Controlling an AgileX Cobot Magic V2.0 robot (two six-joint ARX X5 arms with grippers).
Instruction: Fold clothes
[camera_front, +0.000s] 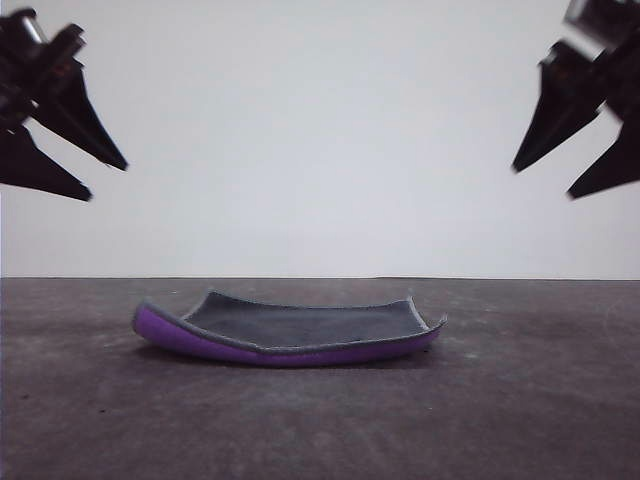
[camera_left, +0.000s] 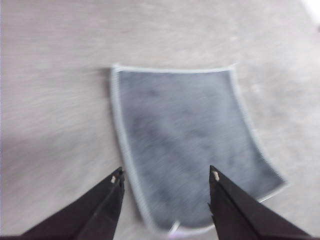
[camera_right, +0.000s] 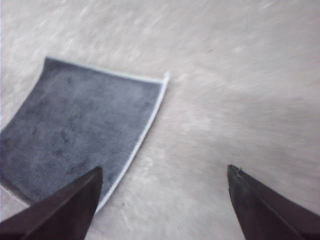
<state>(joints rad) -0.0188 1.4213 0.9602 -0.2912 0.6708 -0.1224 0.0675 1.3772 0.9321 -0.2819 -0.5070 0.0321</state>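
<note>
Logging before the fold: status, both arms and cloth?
Left gripper and right gripper open, raised, holding nothing. Cloth flat on table, dark grey side up, purple underneath, edges curled up, unfolded. Nothing in the way.

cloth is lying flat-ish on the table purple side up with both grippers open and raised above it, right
Not quite: the cloth lies dark grey side up, with the purple underneath, showing only along its curled near edge in the front view. The rest holds: it rests on the table, and the left gripper and right gripper are open, raised above it.
</note>
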